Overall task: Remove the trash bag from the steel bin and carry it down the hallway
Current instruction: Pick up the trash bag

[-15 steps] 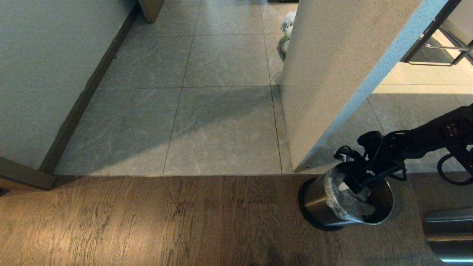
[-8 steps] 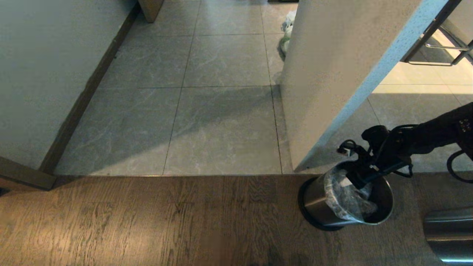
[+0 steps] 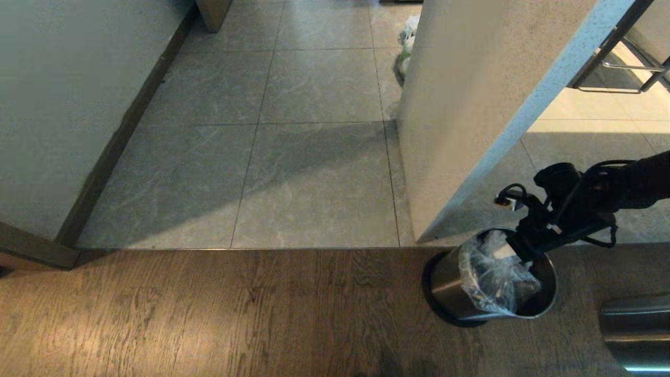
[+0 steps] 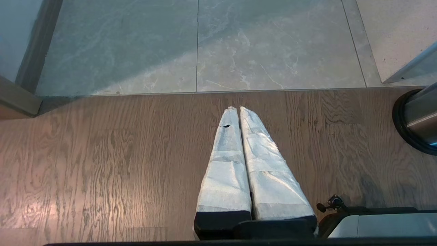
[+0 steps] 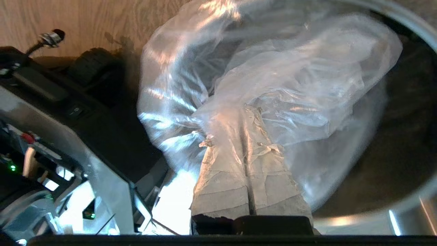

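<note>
Task status: extraction in progress, not complete. The trash bag (image 3: pixel 494 275) is gripped and partly raised, but most of it lies inside the steel bin (image 3: pixel 450 285). Its upper folds stand above the silver rim on the side nearer the wall. The bin stands upright on the wooden floor (image 3: pixel 209 314), just beside the corner of the white wall (image 3: pixel 471 104).

Right hand (image 3: pixel 515 250): positioned over the bin mouth, at the rim edge farthest from the robot, pointing down into the opening. The fingers are pressed together on a gathered fold of the bag. In the right wrist view, the 2 taped fingers (image 5: pixel 222 184) meet with clear film bunched at their tips, and the bag (image 5: pixel 266 85) billows out beyond them across the bin opening. The bag thus hangs directly below and ahead of the fingertips, in contact with them.

Left hand (image 4: pixel 238 111): parked above the wooden floor, fingers together, holding nothing, well apart from the bin.

Remaining steps, as judged from this state:
1. Lift the bag fully clear of the rim.
2. Turn toward the hallway (image 3: pixel 314 157), whose tiled floor begins just beyond the wooden floor.
3. Carry the bag along it.

Caution: thin film may tear or slip from a narrow pinch.
</note>
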